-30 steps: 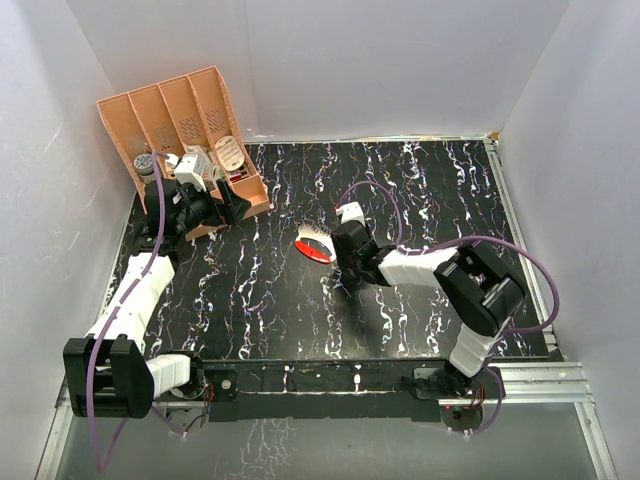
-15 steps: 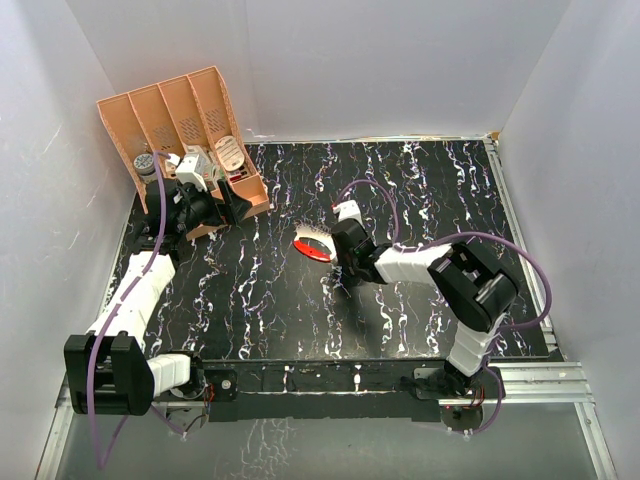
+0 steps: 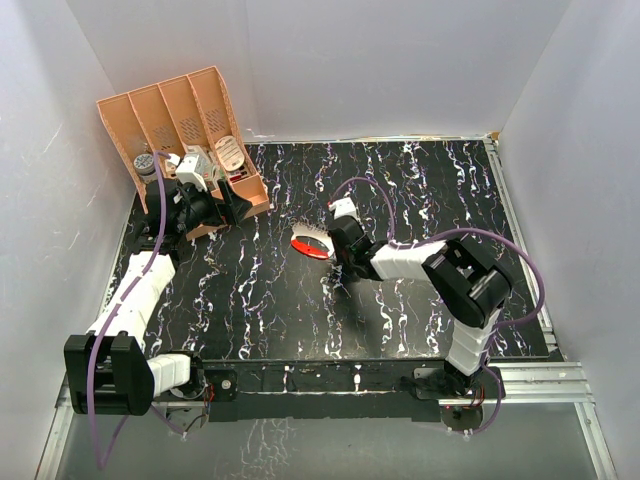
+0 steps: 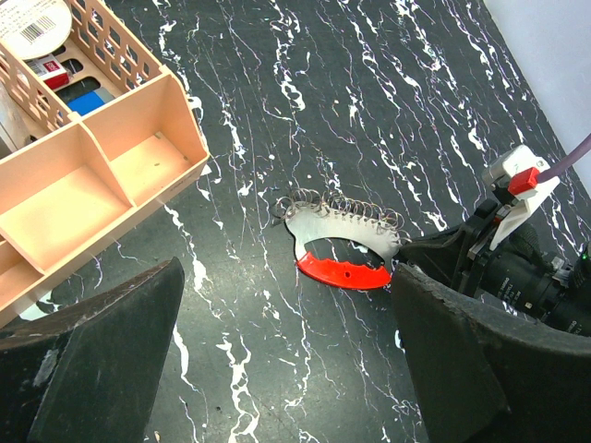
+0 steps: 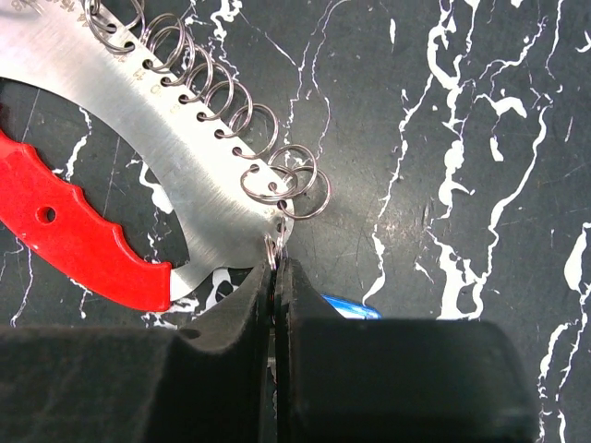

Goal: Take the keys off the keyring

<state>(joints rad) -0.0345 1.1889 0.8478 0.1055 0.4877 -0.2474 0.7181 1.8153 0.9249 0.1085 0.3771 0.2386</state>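
Pinching | keyring [image 5: 157, 148] is being held at its end ring by near-closed right fingers [image 5: 245, 309] | risk: thin ring possibly slipping out.

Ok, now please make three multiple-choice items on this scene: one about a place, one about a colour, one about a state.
1. The keyring lies: A in a bowl; B on the table; C on a shelf.
2. Its handle is: A red; B green; C yellow.
3. The jaws of the right gripper are: A wide open; B shut; C out of view.
Answers: B, it rests flat on the black table; A, the curved handle shows red; B, they press together at the keyring's tip.
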